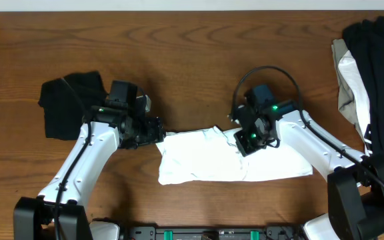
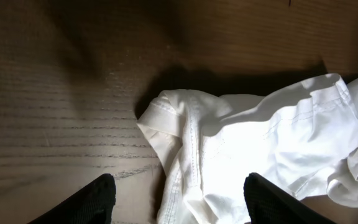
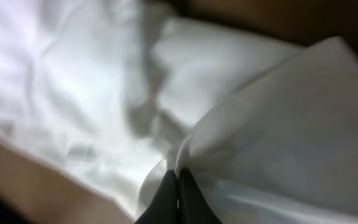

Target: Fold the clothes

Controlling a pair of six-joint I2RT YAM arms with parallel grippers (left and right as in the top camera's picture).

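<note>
Crumpled white T-shirt, flat-ish on table, front-centre.
L gripper spread wide over hemmed sleeve edge, nothing held; R gripper pinched tight on raised fold at shirt's top edge, fabric bunched w/ creases.

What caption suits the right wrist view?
Right gripper shut on a raised fold of the white shirt.
</note>
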